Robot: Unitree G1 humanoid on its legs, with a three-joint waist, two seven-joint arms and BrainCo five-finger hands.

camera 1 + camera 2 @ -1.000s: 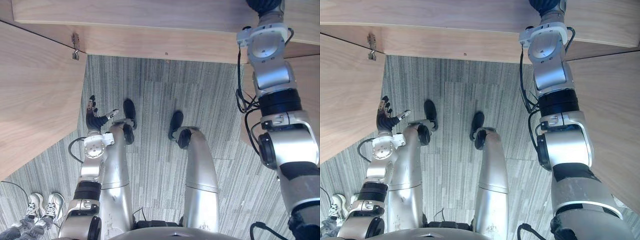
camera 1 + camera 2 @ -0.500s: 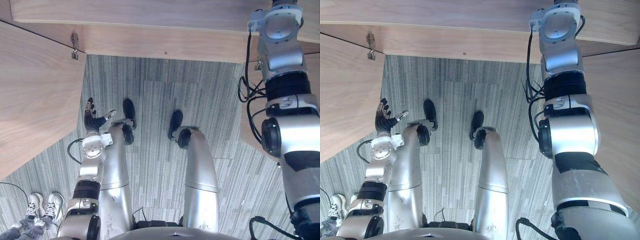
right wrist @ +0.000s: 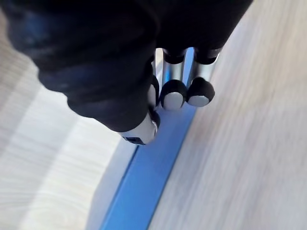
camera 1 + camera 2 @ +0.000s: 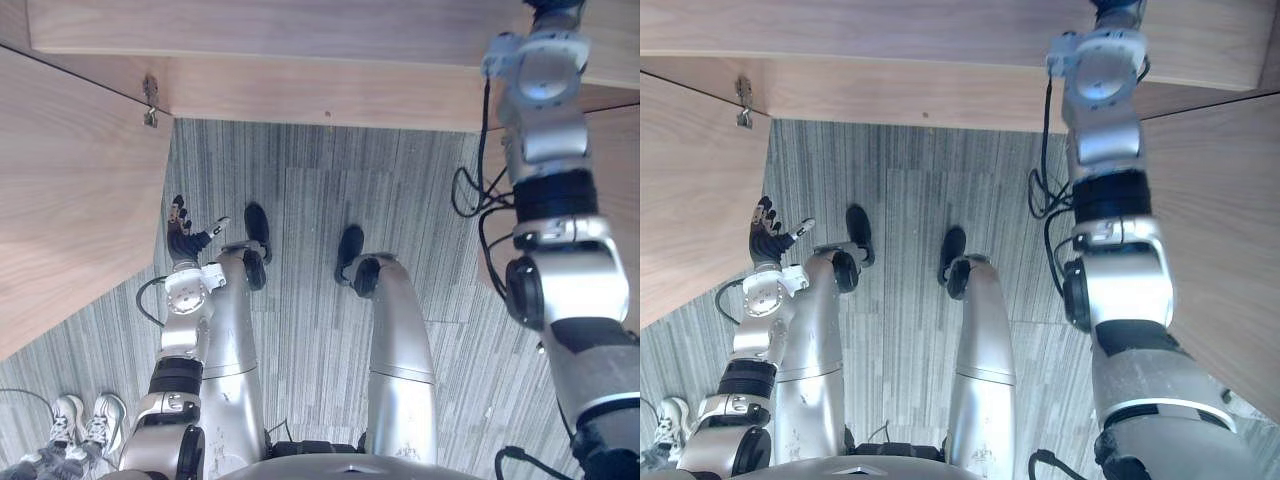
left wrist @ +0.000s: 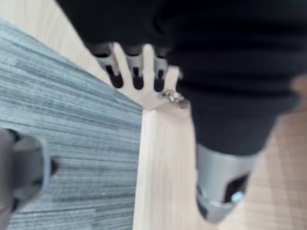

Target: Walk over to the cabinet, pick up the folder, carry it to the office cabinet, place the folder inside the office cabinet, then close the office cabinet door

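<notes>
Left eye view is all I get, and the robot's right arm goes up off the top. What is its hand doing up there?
Observer: In the right wrist view, the right hand pushes the edge of a thick blue folder with curled fingers.
Operator: Where's the folder now?
Observer: Its edge runs between two pale wood surfaces; I cannot tell how far in it sits.
Operator: And the left hand?
Observer: The left wrist view shows the left hand with fingers straight, holding nothing.
</notes>
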